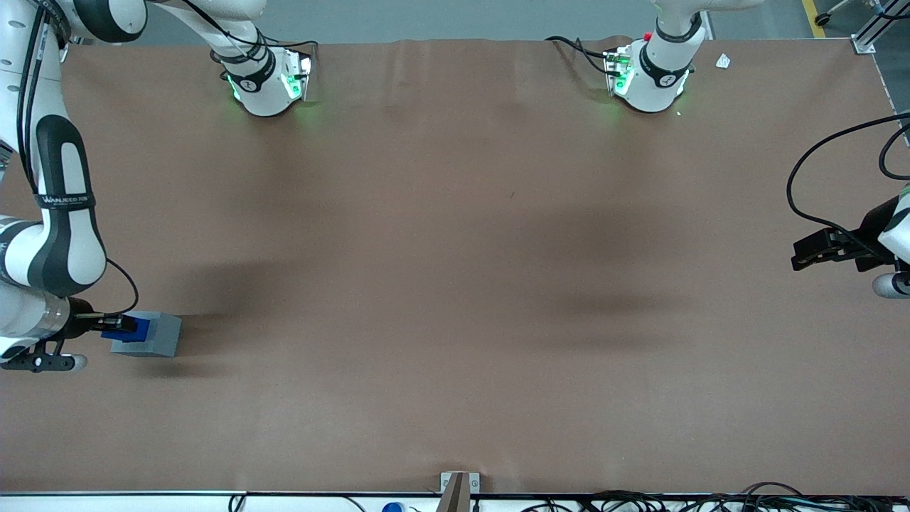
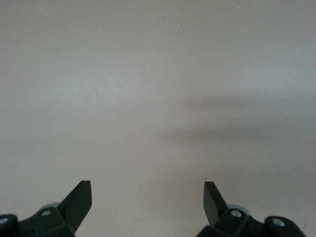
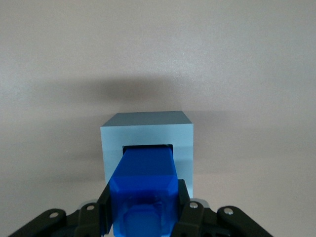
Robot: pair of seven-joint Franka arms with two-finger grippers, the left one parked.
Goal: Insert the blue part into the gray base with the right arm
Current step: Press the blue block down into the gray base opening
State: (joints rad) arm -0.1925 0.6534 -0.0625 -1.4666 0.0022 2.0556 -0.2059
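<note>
The gray base (image 1: 151, 336) stands on the brown table at the working arm's end, nearer the front camera than the arm's mount. In the right wrist view the gray base (image 3: 146, 129) shows its square recess, and the blue part (image 3: 146, 182) reaches down into that recess. My gripper (image 3: 143, 205) is shut on the blue part, a black finger (image 3: 105, 203) pressed to each side. From the front, the gripper (image 1: 114, 325) holds the blue part (image 1: 126, 328) over the base's top face. The right arm (image 1: 60, 213) bends down to it from above.
The brown table (image 1: 455, 284) spreads wide toward the parked arm's end. Two arm mounts (image 1: 266, 82) with green lights stand farther from the front camera. Cables (image 1: 640, 501) and a small bracket (image 1: 458, 487) line the table's near edge.
</note>
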